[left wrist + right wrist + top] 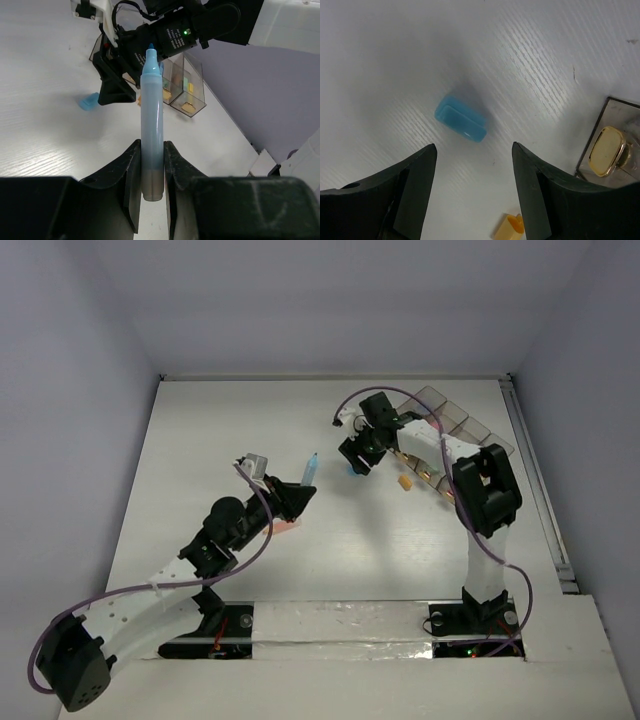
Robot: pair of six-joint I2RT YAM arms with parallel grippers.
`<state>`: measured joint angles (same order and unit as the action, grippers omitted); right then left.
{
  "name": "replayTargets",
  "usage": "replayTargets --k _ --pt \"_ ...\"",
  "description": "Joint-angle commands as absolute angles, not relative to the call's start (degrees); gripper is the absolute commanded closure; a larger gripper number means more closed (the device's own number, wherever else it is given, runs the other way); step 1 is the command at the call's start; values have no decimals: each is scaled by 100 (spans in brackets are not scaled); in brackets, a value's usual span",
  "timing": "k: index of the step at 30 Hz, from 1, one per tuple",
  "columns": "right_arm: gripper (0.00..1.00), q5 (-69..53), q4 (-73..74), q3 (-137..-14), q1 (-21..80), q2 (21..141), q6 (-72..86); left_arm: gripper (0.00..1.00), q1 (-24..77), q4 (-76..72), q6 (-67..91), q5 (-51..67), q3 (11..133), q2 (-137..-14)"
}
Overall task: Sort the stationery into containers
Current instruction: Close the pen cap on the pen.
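As one marker (151, 130) stands clamped, one cap (460, 119)

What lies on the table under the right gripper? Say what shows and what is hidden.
A blue cap lies on the white table below the open right gripper, an orange piece apart from it. The black fingers cover the table on either side.
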<state>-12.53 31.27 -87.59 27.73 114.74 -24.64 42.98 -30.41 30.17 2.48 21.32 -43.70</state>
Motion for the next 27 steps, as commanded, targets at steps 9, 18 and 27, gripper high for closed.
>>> replayTargets --k 9,18,27 --pt "30 -843 4280 -9817 2804 12260 -3190 100 4219 -3006 2883 -149 2241 -4351" --pt "28 -782 4228 -10309 3032 12753 -3217 100 4166 -3006 2909 -184 2180 -4342" --pt "42 -721 4097 -10371 3085 12964 -3077 100 4166 -2988 2918 -193 2145 -4333"
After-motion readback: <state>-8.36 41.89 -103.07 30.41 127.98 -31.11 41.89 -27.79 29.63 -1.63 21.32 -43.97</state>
